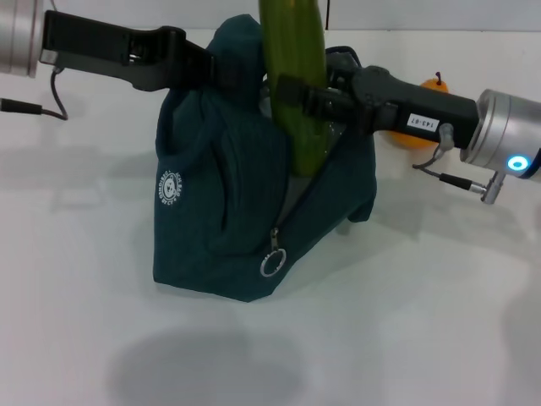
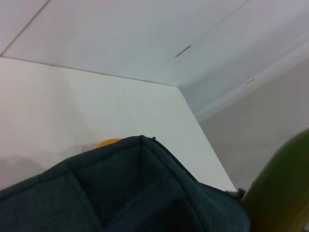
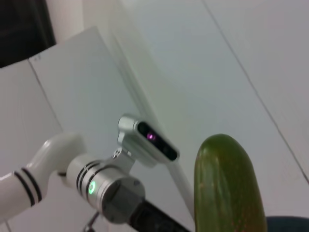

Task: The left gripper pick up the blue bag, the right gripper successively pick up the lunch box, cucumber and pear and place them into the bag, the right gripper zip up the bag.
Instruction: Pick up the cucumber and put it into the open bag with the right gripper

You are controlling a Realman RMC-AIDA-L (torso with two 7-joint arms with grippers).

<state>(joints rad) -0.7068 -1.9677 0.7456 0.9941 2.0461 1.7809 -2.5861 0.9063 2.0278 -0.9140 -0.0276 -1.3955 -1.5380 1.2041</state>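
The blue bag [image 1: 245, 203] is held up by the left gripper [image 1: 199, 63], jaws clamped on its rim. The cucumber [image 1: 296, 93], clamped upright in the right gripper [image 1: 296, 95], is half inside; a tilted release could tip it out onto the surface [image 1: 439, 321].

One blue bag [image 1: 228, 211], one cucumber [image 1: 296, 85], one pear [image 1: 418, 135] (mostly hidden)

cucumber [image 1: 295, 76] top cropped, lower end hidden — bag [image 1: 245, 211]
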